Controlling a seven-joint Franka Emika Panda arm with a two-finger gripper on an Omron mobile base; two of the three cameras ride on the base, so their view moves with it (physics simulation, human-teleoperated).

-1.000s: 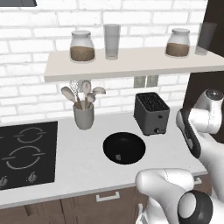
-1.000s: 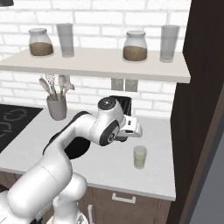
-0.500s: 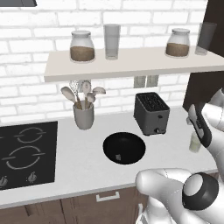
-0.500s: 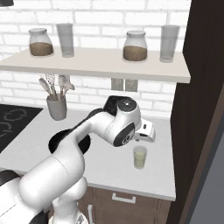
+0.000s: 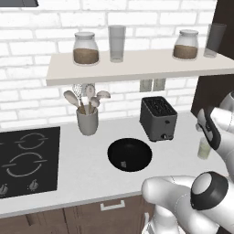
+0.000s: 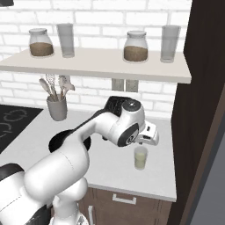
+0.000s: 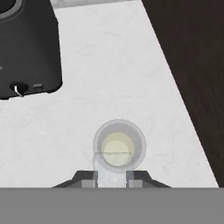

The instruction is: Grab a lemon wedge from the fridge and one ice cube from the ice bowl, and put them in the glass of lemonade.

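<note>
Hand view, lower centre: the two-finger gripper (image 7: pixel 112 178) hangs over the small clear tumbler of pale yellow-green lemonade (image 7: pixel 119 147), its dark tips pinching a small pale grey translucent ice cube (image 7: pixel 110 174) between them. The cube overlaps the near rim of the glass as seen from above (whether it touches the rim, cannot tell).

Left base view: glass of lemonade (image 5: pixel 204 148) at right edge, on the white marble counter (image 5: pixel 82 169), partly behind the white wrist. Wide shallow black bowl (image 5: pixel 130 155) sits centre frame, one tiny pale cube (image 5: pixel 122 164) left on its floor. Black two-slot toaster (image 5: pixel 158 118) just above and right of the bowl; grey utensil cup (image 5: pixel 87 121) upper left of it.

Right base view: tumbler (image 6: pixel 140 157) centre-right, directly beneath the hand.

Against the frame a second ago: the wrist has swung from in front of the toaster rightward, and now stands above the glass. Bowl, toaster, glass unmoved.
</note>
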